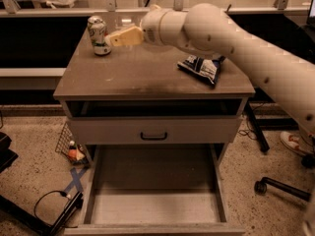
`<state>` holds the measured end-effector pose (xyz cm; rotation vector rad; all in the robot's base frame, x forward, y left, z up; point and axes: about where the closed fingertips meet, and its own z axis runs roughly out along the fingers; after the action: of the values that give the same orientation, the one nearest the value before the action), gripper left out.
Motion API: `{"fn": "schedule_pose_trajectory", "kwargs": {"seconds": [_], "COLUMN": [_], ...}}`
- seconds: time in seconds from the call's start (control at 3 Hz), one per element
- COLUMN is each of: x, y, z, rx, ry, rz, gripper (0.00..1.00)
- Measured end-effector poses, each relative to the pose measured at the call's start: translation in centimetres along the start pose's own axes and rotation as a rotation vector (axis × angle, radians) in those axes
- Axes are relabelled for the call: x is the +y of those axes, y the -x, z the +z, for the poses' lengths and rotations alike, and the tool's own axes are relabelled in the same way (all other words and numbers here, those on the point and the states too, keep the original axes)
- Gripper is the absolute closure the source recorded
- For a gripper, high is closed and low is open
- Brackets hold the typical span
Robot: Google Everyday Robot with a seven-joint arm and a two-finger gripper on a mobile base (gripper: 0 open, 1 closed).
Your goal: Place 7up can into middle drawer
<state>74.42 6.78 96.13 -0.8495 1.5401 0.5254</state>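
The 7up can (98, 35) stands upright at the back left corner of the cabinet top (142, 77). My gripper (111, 39), pale yellow at the end of the white arm (206, 26), reaches in from the right, and its tip is right beside the can's right side at mid height. I cannot tell whether it touches the can. The middle drawer (153, 200) is pulled out wide below, and its flat floor is bare. Above it is a closed drawer front with a black handle (153, 135).
A blue-and-white chip bag (202, 67) lies on the right of the cabinet top. My arm hides the back middle of the top. On the floor there are a wire basket (69, 144) and cables at the left, and a chair base (275, 186) at the right.
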Motion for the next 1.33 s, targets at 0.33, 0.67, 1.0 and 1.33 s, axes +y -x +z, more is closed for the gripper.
{"fn": "schedule_pose_trajectory", "kwargs": {"seconds": [0.33,0.67,1.0,1.33], "x": [-0.2,-0.5,-1.5,-1.7], "y": [0.0,-1.3,-2.0,-3.5], "z": [5.4,11.6,13.7,15.9], "rx": [-0.006,-0.013,-0.051,-0.130], "ry": [0.062,0.128,0.107,0.070], "rz": [0.019,0.056,0.081,0.125], "gripper": [0.00,0.00,0.00,0.25]}}
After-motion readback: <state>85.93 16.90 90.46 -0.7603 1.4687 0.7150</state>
